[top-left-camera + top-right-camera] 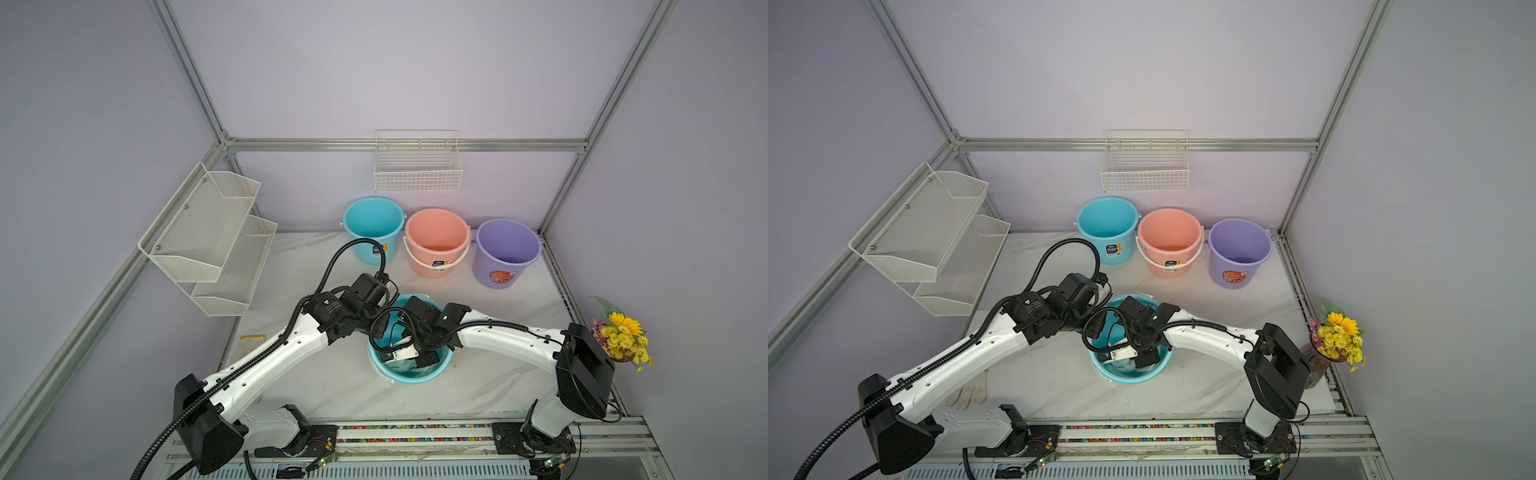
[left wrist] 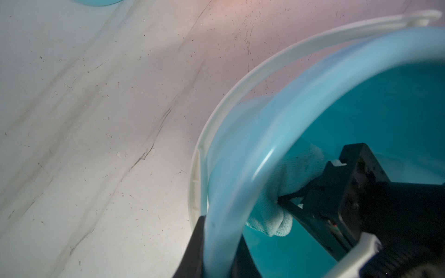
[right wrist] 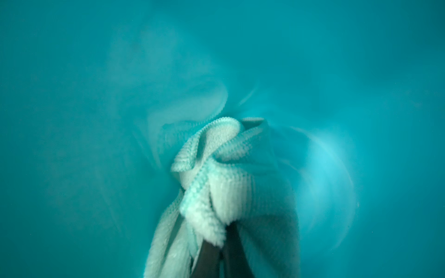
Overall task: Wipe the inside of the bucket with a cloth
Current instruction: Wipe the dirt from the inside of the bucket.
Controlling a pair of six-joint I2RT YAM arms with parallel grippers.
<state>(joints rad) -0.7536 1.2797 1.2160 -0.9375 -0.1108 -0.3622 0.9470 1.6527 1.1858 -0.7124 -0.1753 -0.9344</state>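
Note:
A teal bucket (image 1: pixel 415 379) (image 1: pixel 1129 378) stands upright at the front middle of the marble table. My left gripper (image 2: pixel 218 248) is shut on its rim, one dark finger outside the wall and one inside; in a top view it sits at the bucket's left edge (image 1: pixel 380 328). My right gripper (image 3: pixel 222 240) reaches down inside the bucket (image 3: pixel 72 120), shut on the bunched pale mint cloth (image 3: pixel 216 180). The cloth (image 2: pixel 277 221) presses against the inner wall well below the rim (image 2: pixel 252 149). From above only a pale patch of cloth (image 1: pixel 401 365) shows under the right wrist.
Blue (image 1: pixel 373 224), pink (image 1: pixel 436 241) and purple (image 1: pixel 507 249) buckets line the back. A wire basket (image 1: pixel 417 174) hangs on the back wall and a mesh shelf (image 1: pixel 208 237) on the left wall. Flowers (image 1: pixel 621 336) stand at the right edge. A white glove (image 1: pixel 969 392) lies front left.

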